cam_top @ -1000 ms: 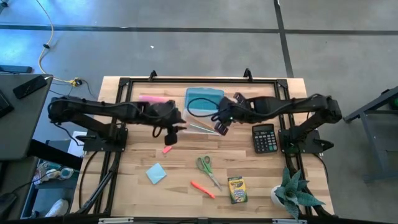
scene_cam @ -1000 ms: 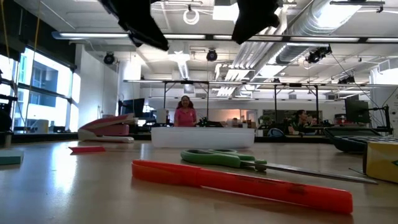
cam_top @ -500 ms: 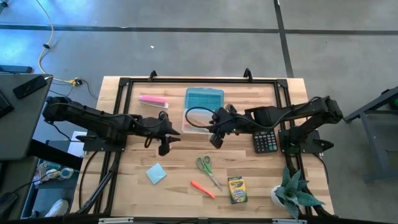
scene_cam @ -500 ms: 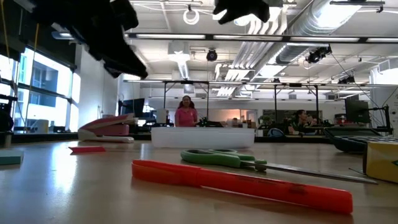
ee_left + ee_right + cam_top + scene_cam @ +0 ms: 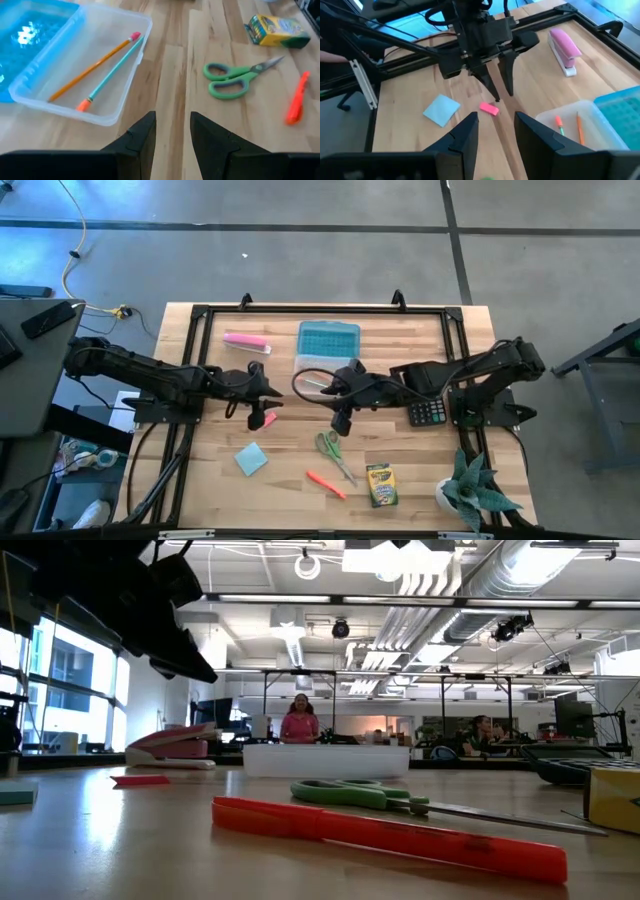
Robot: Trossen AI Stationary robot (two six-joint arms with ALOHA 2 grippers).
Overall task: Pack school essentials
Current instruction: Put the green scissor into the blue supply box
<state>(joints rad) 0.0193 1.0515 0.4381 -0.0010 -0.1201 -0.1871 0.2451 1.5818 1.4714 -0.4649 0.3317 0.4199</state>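
My left gripper [image 5: 256,402] hangs part open well above the table; in the right wrist view its fingertips [image 5: 502,95] stand beside the short orange-pink piece [image 5: 489,108] without touching it. My right gripper [image 5: 340,423] is part open between the clear case [image 5: 315,378] and the green-handled scissors [image 5: 330,448]. Two thin pencils [image 5: 97,67] lie in the case's tray. The light-blue note pad [image 5: 251,458], orange marker [image 5: 325,484] and crayon box [image 5: 379,485] lie flat nearer the near edge.
The case's blue lid [image 5: 328,338] lies at the far edge, the long pink bar [image 5: 245,340] left of it. A black calculator [image 5: 425,412] sits half under the right arm. A potted plant [image 5: 470,490] stands in the near right corner. Bare wood shows between the note pad and the scissors.
Both grippers have drawn back from over the case toward the near edge. The left one has also gone left and come lower, ending beside the short piece. The right one has ended high between the case and the scissors. No object has moved.
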